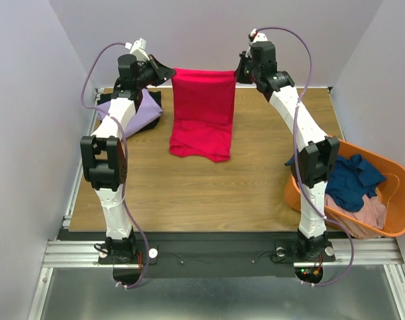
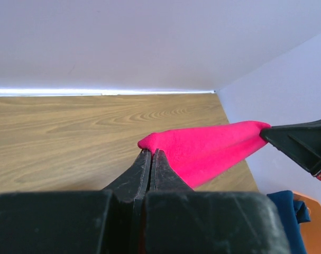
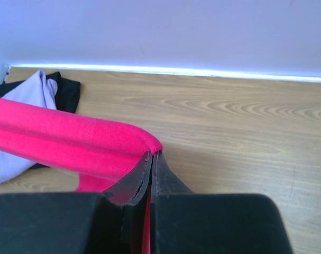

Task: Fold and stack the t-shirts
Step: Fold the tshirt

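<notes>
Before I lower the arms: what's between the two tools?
Only the pink shirt, its top edge stretched from left tool to right tool; the top view shows it best.

Wooden table (image 1: 255,180); pink shirt (image 1: 202,127) trails its lower end onto it between left gripper (image 1: 163,72) and right gripper (image 1: 241,70); lavender shirt (image 1: 145,115) over black shirt (image 3: 67,94) beside the left gripper.
</notes>
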Controlling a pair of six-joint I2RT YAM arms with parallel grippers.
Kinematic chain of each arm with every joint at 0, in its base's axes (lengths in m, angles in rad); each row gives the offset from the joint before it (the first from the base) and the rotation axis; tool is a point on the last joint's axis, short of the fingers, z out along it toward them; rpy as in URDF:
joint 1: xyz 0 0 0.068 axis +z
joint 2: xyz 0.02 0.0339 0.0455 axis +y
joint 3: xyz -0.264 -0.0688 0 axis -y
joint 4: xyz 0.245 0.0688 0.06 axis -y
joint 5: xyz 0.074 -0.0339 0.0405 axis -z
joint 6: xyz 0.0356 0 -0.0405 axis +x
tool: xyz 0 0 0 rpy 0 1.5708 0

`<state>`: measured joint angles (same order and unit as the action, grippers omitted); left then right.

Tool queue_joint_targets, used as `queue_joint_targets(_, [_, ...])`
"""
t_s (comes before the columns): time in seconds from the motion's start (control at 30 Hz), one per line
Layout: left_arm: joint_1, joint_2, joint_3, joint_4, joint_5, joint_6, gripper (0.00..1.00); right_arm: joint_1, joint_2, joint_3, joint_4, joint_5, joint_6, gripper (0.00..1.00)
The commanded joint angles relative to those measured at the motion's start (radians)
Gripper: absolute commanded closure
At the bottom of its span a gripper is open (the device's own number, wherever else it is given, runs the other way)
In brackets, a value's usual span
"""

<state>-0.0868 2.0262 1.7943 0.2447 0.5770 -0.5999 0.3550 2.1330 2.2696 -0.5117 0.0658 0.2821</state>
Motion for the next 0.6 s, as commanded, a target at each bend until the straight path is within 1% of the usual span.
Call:
queue_joint_targets(0.0, [0.012, -0.017, 0.021, 0.044, 0.024, 0.000, 1.00, -0.017, -0.004, 0.022, 0.045, 0.020, -0.026, 1.00])
queue_joint_targets(0.07, [0.012, -0.040, -0.018, 0.053, 0.023, 0.005, 1.00, -0.017, -0.015, -0.010, 0.045, 0.008, -0.024, 1.00])
queue_joint_targets(0.13, [0.012, -0.064, -0.097, 0.083, 0.026, 0.006, 1.00, -0.017, -0.038, -0.045, 0.047, -0.020, -0.032, 1.00])
queue_joint_targets(0.17, [0.012, -0.093, -0.160, 0.106, 0.027, 0.009, 1.00, -0.016, -0.059, -0.091, 0.048, -0.040, -0.044, 1.00])
queue_joint_targets(0.23, [0.012, -0.121, -0.226, 0.122, 0.027, 0.023, 1.00, -0.017, -0.079, -0.143, 0.052, -0.057, -0.053, 1.00])
queue_joint_targets(0.27, [0.012, -0.145, -0.287, 0.128, 0.021, 0.029, 1.00, -0.017, -0.090, -0.198, 0.052, -0.060, -0.063, 1.00])
queue_joint_targets(0.37, [0.012, -0.176, -0.367, 0.130, 0.026, 0.048, 1.00, -0.017, -0.122, -0.293, 0.058, -0.061, -0.067, 1.00])
queue_joint_targets(0.57, [0.010, -0.230, -0.547, 0.125, 0.037, 0.086, 1.00, -0.017, -0.160, -0.390, 0.068, -0.061, -0.072, 1.00])
